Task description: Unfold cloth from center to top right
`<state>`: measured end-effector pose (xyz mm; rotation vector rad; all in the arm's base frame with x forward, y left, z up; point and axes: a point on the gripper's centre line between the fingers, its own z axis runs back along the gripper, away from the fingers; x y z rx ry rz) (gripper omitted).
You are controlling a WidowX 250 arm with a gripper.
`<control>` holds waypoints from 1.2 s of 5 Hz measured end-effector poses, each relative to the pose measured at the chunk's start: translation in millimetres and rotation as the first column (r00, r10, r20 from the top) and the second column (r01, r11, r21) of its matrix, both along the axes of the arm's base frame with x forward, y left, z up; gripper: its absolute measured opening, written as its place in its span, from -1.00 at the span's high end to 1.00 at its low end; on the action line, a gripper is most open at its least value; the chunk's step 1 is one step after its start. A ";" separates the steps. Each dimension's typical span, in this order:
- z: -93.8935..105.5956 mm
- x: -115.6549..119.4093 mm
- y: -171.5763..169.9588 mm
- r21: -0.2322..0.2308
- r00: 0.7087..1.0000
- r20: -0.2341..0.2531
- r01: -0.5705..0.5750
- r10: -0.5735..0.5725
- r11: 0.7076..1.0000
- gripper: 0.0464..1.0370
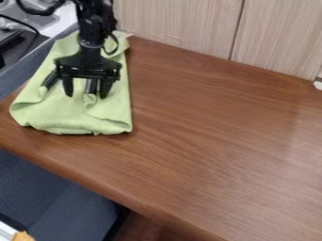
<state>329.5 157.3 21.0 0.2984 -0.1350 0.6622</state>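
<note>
Camera view: ok, starting closest to us, there's the bare-ish front strip of the brown wood-grain tabletop, then the wide near edge of the light green, soft fabric cloth. The cloth sits at the upper left of the tabletop, folded over on itself, long axis running from that near edge back toward the pale wood-grain panels, leaning a touch right as it goes.

Next bit back is the black two-finger claw, hanging right over the middle of the cloth. Its fingers are spread with a decent gap between them, so I'd call it open. Small creases of green bunch up by the tips. Fair warning, I can't really tell if the tips press into the fabric or sit just above it, and I don't see anything clearly pinched.

Here's what matters imo: the fabric is directly under the claw, so no sideways hunt needed. The broad part spreads toward us, the narrower end runs back behind the claw beside the arm. To open it toward top right, the claw would want to close on just the upper layer at that center crease, then pull across the long axis, right and back toward the panels. Grab both layers and the whole cloth probably slides instead.
</note>
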 end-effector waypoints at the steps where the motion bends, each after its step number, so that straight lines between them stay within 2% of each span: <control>1: 0.5 2.2 1.5 0.009 1.000 0.010 -0.015 0.015 1.000 -0.25; 2: 0.9 2.1 2.6 0.017 1.000 0.012 -0.022 0.022 1.000 0.36; 3: 0.3 1.2 3.0 0.006 1.000 0.011 -0.024 0.024 1.000 0.78; 4: 3.7 0.3 5.5 0.004 0.999 0.019 -0.031 0.031 0.999 0.96; 5: 8.5 -2.2 7.0 0.006 0.998 0.031 -0.046 0.046 0.999 0.98; 6: 32.2 -1.1 4.0 0.051 0.996 0.074 -0.047 0.043 0.998 0.98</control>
